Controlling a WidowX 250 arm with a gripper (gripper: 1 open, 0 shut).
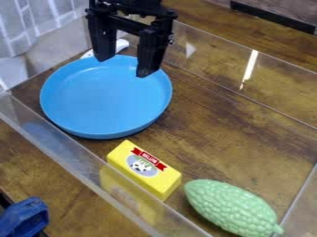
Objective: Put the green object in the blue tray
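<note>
The green object [231, 207], a pale green bumpy oval with a pointed end toward the lower right, lies on the wooden table at the bottom right. The blue tray [74, 113], a wide round shallow dish, sits at the left centre with nothing in it. My gripper [129, 57] hangs pointing down over the tray's far right rim, its two black fingers [151, 56] spread apart and nothing between them. It is far from the green object, which lies near the table's front.
A yellow box with a red label [141, 168] lies just left of the green object. Clear plastic walls [247, 65] fence the table area. A dark blue plastic object [22, 220] shows at the bottom left corner, outside the front wall.
</note>
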